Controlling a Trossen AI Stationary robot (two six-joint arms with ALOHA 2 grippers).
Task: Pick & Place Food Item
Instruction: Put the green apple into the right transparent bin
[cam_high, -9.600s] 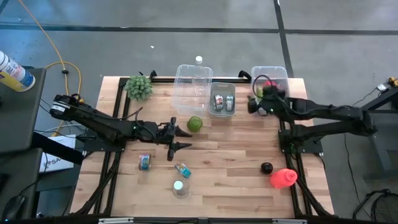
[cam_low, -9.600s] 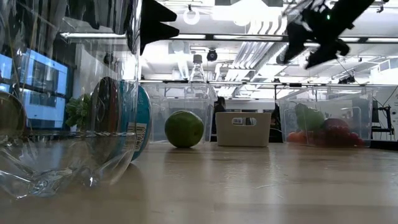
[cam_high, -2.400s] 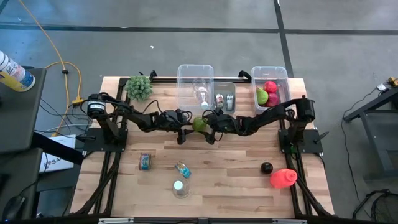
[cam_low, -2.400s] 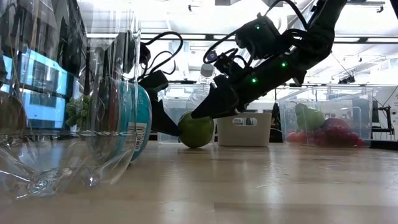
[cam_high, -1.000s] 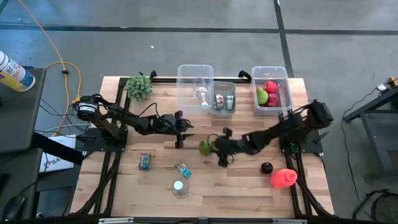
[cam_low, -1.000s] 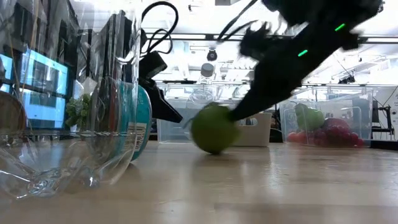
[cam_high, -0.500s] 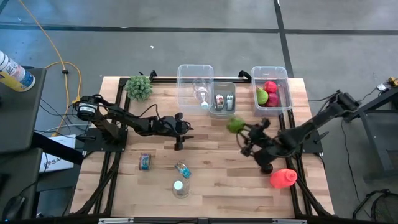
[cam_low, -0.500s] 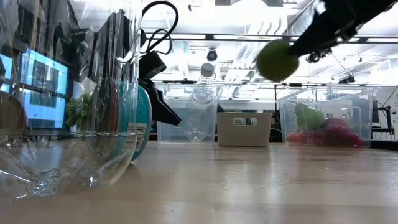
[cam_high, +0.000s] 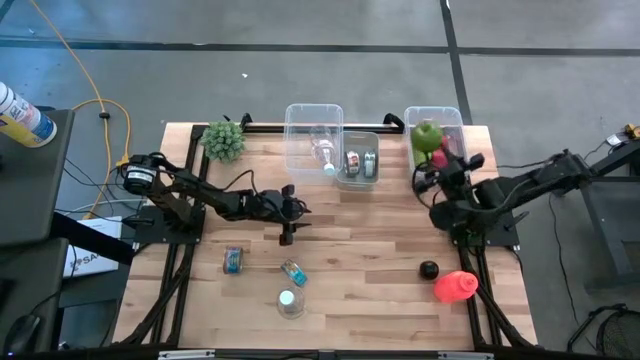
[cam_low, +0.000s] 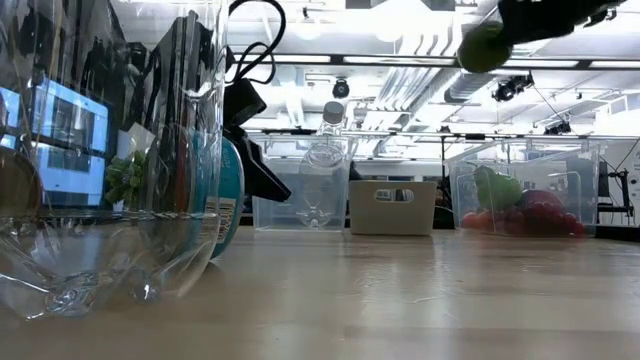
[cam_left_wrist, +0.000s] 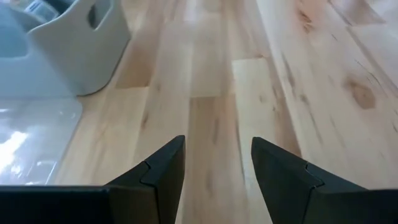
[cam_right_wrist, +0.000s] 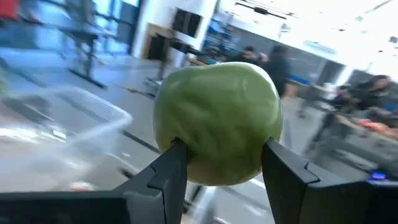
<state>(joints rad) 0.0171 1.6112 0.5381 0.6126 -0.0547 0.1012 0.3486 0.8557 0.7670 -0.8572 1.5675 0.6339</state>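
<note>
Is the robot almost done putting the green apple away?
Nearly. Picking up looks done: the right gripper is shut on the green apple and holds it up over the clear fruit bin, which already has red fruit inside. Left to do: lower the apple and let go. The left gripper waits open above the table.

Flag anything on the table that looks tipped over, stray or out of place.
A clear plastic bottle lies tipped inside the left clear bin. A small bottle lies on its side on the bare table. Otherwise, the right gripper holds the green apple above the fruit bin; nothing looks spilled.
</note>
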